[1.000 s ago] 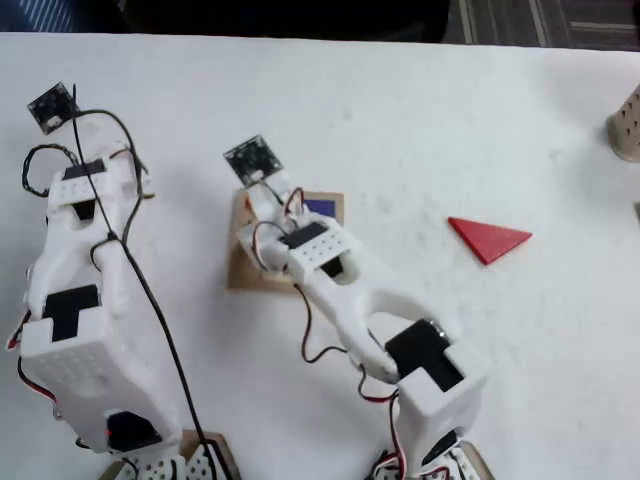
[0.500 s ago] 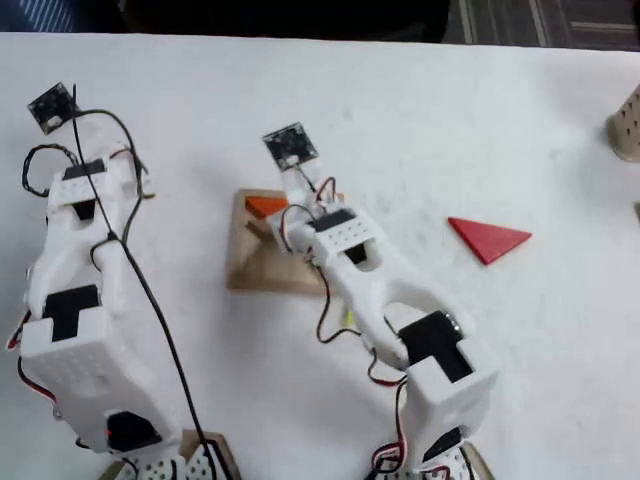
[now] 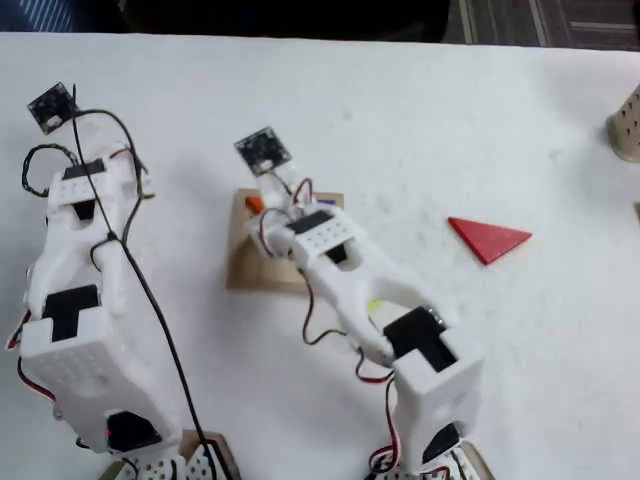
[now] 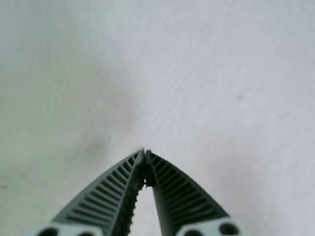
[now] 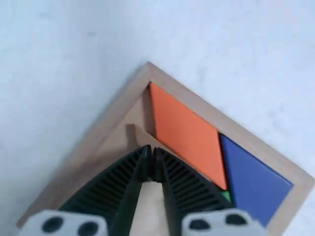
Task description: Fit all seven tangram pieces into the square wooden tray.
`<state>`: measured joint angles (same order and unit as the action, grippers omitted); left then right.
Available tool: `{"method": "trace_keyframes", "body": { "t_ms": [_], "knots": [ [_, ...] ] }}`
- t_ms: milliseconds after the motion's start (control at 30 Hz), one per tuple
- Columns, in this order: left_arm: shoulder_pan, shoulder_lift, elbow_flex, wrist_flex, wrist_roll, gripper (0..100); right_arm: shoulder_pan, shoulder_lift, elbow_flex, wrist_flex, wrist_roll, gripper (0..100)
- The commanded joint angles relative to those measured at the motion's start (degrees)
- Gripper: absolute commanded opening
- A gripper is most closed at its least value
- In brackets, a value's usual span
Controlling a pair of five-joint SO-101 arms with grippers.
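Note:
The square wooden tray (image 3: 247,268) lies mid-table, mostly under my right arm. An orange piece (image 5: 184,135) sits in one corner of the tray (image 5: 98,132), with a blue piece (image 5: 251,179) beside it and a green sliver (image 5: 225,195) between them. My right gripper (image 5: 149,150) is shut and empty, its tips over the tray's bare wooden floor next to the orange piece (image 3: 254,203). A red triangle (image 3: 488,238) lies flat on the white table to the right of the tray. My left gripper (image 4: 145,155) is shut on nothing over bare table at the left.
A tan perforated object (image 3: 628,125) stands at the table's right edge. The left arm (image 3: 75,300) and its black cables take up the left side. Open white table lies between the tray and the red triangle.
The right arm swung right over the tray, uncovering the orange piece, then came partly back left. The left arm and the red triangle have not moved.

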<state>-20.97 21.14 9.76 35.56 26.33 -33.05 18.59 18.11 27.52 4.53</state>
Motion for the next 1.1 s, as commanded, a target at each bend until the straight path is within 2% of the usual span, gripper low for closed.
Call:
{"method": "trace_keyframes", "body": {
  "t_ms": [0,333,633,1067],
  "knots": [
    [1.63,-0.31,-2.73,0.53,-0.70,2,3.30,-0.31,-2.90,3.30,1.14,1.8],
    [1.63,-0.31,-2.81,0.53,-0.70,2,4.70,-1.71,-3.16,4.97,1.14,1.8],
    [1.63,-0.31,-2.99,0.53,-0.70,2,4.79,-11.65,-2.02,18.51,1.14,1.8],
    [2.24,-0.31,-2.90,0.53,-0.79,2,5.76,-13.67,0.09,24.04,1.14,1.8]
  ]
}}
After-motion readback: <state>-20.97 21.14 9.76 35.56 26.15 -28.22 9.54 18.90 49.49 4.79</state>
